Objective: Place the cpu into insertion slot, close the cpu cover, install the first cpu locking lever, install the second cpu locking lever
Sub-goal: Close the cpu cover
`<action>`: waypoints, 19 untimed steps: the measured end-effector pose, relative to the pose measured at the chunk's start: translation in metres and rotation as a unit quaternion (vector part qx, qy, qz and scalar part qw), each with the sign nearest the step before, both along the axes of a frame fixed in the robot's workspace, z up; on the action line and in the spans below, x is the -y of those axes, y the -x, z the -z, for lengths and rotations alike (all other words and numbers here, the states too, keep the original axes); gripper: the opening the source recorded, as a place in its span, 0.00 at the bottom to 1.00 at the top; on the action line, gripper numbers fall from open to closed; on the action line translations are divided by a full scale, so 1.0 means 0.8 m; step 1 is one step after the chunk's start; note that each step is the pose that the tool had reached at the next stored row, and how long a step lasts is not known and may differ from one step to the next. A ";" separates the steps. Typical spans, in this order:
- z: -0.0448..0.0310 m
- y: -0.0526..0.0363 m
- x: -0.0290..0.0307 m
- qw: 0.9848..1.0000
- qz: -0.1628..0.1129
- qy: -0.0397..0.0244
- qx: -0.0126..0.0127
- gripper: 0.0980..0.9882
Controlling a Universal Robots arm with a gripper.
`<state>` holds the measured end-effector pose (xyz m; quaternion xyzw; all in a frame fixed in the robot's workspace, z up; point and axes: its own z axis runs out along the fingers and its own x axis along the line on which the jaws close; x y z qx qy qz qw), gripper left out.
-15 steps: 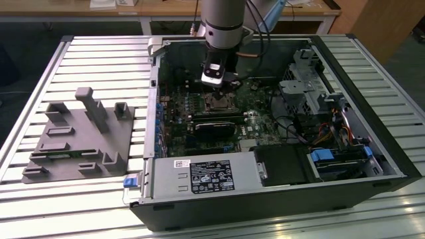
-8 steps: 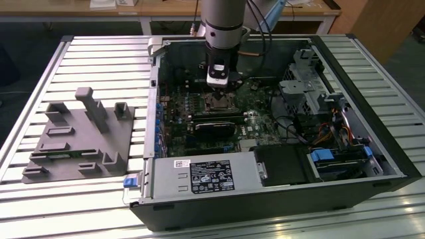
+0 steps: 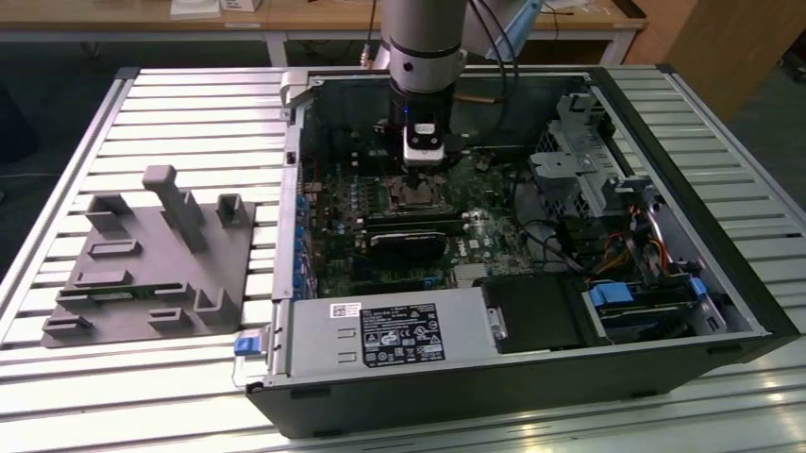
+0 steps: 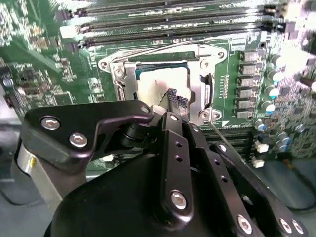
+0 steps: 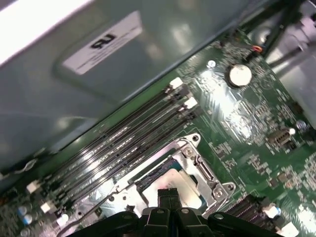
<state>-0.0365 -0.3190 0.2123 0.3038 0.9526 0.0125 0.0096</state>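
One cpu [image 4: 157, 81] in one insertion slot [image 4: 122, 79], two fingers [image 4: 173, 98] together over it

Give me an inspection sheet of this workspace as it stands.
Surface: slatted metal table, bearing an open computer case.
Job's things: cpu lies in the insertion slot; cpu cover, a silvery frame, seems down around it.
Clutter: grey fixture tray on the exterior view's left.
Grippers: gripper shut, tips over the cpu; contact cannot be told.
Cables: coloured cables inside the case.
Surroundings: wooden desks behind.
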 end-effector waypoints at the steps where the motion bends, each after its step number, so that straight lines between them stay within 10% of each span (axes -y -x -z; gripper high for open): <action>1: 0.0000 0.000 0.0000 1.000 -0.009 0.000 0.000 0.01; 10: 0.0002 0.000 0.0000 0.996 -0.091 0.000 0.000 0.01; 19: 0.0005 0.000 0.0000 0.985 -0.172 0.000 0.000 0.01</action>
